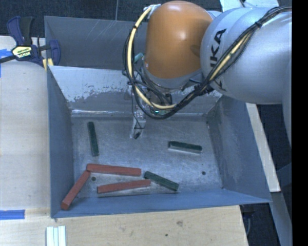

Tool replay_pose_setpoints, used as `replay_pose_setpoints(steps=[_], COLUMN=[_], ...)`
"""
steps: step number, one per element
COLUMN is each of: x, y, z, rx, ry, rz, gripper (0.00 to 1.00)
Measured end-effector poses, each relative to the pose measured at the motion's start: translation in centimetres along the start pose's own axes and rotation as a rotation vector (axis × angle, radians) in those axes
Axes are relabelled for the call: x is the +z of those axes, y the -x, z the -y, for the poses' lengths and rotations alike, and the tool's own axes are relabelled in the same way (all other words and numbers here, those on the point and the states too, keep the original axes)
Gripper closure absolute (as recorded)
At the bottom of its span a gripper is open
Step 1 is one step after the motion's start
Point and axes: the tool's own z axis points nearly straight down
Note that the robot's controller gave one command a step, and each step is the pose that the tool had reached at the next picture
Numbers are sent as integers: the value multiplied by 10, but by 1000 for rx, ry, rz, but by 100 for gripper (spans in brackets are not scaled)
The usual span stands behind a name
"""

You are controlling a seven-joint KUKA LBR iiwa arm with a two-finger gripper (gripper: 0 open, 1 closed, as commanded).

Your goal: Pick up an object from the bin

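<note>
Grey metal bin [59, 152], sloped walls around a flat floor.

Front-left corner: a short red-brown rectangular stick [75, 189], slanted, its upper end touching or just beside the end of a long red-brown rectangular bar [114, 169]. Tight against the wall there and hard to straddle, so better left alone.

Behind those, alone on bare floor: a slim dark green rectangular bar [92, 139], pointing toward the back wall and apart from everything. Probably the cleanest pick.

Near the front: a second red-brown flat bar [124, 186], close under the long one. Risk of dragging both together.

Middle, near the back wall: the hand [137, 127], hanging low over bare floor, roughly midway between the slim green bar and the bars further right. Over no piece. Nothing seen in its grip. How far open: impossible to tell from this angle.

Right of centre at the front: a dark green angled bar [161, 181], its left end meeting the second red-brown bar.

Further right, alone on open floor: a dark green horizontal bar [185, 147], also a fair choice.

To do this step well: choose one lone green bar, centre above its middle, turn the wrist to close across the narrow width, then descend straight.
</note>
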Motion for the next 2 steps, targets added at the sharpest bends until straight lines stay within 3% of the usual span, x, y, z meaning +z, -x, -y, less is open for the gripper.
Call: replay_pose_setpoints(steps=[1, 2], x=[106, 161], y=[-65, -60], z=[-41, -49], rx=[-144, -162], ry=[0, 2], rz=[-2, 11], gripper=[0, 0])
